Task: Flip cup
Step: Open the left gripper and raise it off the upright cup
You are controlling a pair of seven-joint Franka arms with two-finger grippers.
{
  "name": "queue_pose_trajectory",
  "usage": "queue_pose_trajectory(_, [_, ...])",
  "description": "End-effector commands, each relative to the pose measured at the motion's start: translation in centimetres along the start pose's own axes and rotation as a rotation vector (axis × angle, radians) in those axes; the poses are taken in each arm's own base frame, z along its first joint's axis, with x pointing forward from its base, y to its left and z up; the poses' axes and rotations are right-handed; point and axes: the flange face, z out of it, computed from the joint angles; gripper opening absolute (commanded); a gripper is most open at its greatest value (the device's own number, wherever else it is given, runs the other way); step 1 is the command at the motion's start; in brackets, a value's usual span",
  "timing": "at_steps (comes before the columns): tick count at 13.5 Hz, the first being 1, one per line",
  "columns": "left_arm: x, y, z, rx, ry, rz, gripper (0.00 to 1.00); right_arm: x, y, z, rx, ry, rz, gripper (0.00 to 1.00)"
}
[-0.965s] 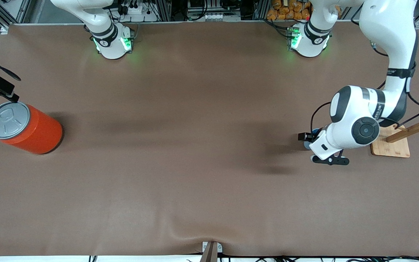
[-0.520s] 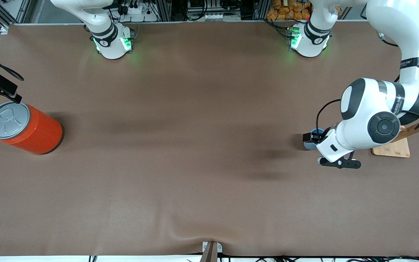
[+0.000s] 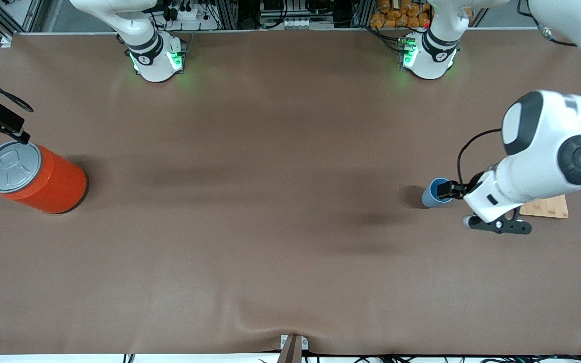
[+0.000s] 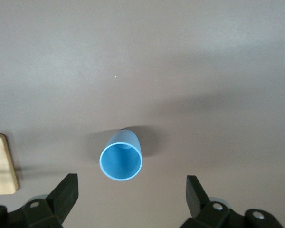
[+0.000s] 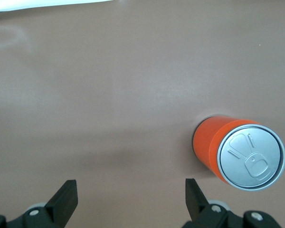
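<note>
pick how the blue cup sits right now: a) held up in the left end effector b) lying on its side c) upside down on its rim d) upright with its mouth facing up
d: the left wrist view looks straight down into the cup's open mouth, and it stands on the table with no fingers on it.

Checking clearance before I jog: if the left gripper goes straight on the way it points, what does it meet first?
Most likely the blue cup. The left gripper points down with open jaws, and the upright cup sits below, between its fingertips. Depth is unclear, so a fingertip may graze the rim.
</note>
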Motion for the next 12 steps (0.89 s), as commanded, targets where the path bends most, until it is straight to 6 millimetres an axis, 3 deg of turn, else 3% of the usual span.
queue_pose_trajectory(1, [-2.9,0.2,-6.0,0.030,0.056,0.021,1.00,-0.2,-0.2,-0.3,0.004,0.010,0.005,1.00])
queue_pose_trajectory(3, [-5.7,0.3,-11.0,0.054,0.115,0.013,1.00,-0.3,-0.5,-0.3,0.005,0.007,-0.001,1.00])
queue_pose_trajectory(6, [-11.0,0.7,-14.6,0.057,0.034,-0.024,1.00,-0.5,-0.9,-0.4,0.004,0.001,-0.007,1.00])
queue_pose_trajectory(8, [-11.8,0.8,-15.6,0.057,0.050,-0.027,1.00,-0.4,-0.9,-0.4,0.004,0.002,-0.007,1.00])
queue_pose_trajectory(10, [-14.7,0.9,-15.6,0.068,0.057,-0.032,1.00,-0.5,-0.8,-0.4,0.004,0.001,-0.005,1.00])
queue_pose_trajectory(12, [-15.0,0.1,-16.0,0.065,0.123,-0.039,1.00,-0.4,-0.7,-0.4,0.004,0.001,-0.004,1.00])
